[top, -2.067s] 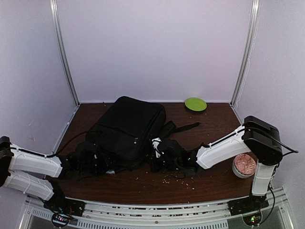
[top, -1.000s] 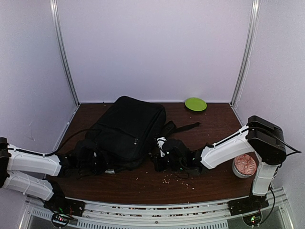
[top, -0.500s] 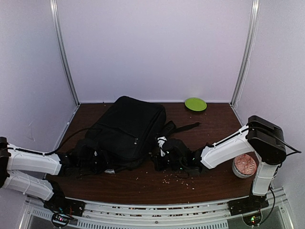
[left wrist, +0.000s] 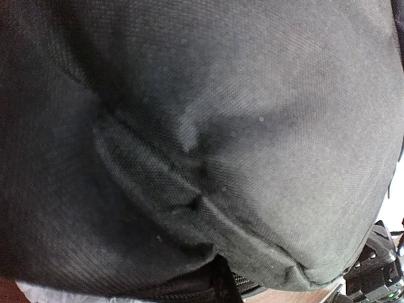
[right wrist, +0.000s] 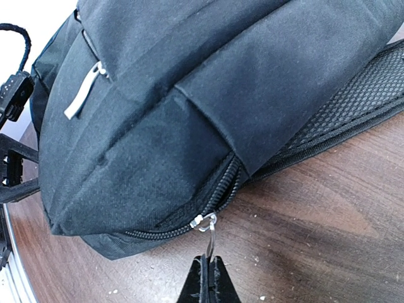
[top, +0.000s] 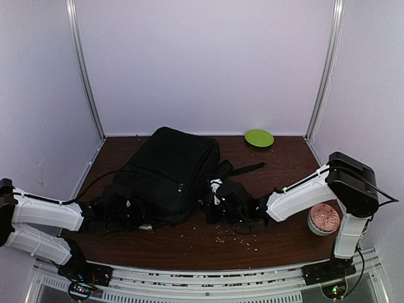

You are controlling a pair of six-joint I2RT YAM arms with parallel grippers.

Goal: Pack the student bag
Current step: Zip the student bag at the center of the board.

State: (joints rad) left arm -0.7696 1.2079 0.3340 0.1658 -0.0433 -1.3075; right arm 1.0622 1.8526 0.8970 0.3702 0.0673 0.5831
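The student bag (top: 170, 170) is a large black fabric bag lying flat in the middle of the table. It fills the left wrist view (left wrist: 221, 126), so my left fingers are hidden there. My left gripper (top: 134, 211) is pressed against the bag's near left corner. Whether it is open or shut does not show. My right gripper (right wrist: 208, 260) is shut on the silver zipper pull (right wrist: 210, 235) at the bag's near right corner (right wrist: 189, 95). In the top view it (top: 213, 201) sits low by that corner. The zipper is shut to the left of the slider and gapes slightly above it.
A green plate (top: 259, 137) lies at the back right. A bowl with reddish contents (top: 324, 218) stands by the right arm's base. The bag's strap (top: 243, 168) trails to the right. Crumbs (top: 237, 235) are scattered on the wood in front of the bag.
My right gripper has shifted a little to the right along the bag's near edge with the zipper pull in it. The left arm has barely moved.
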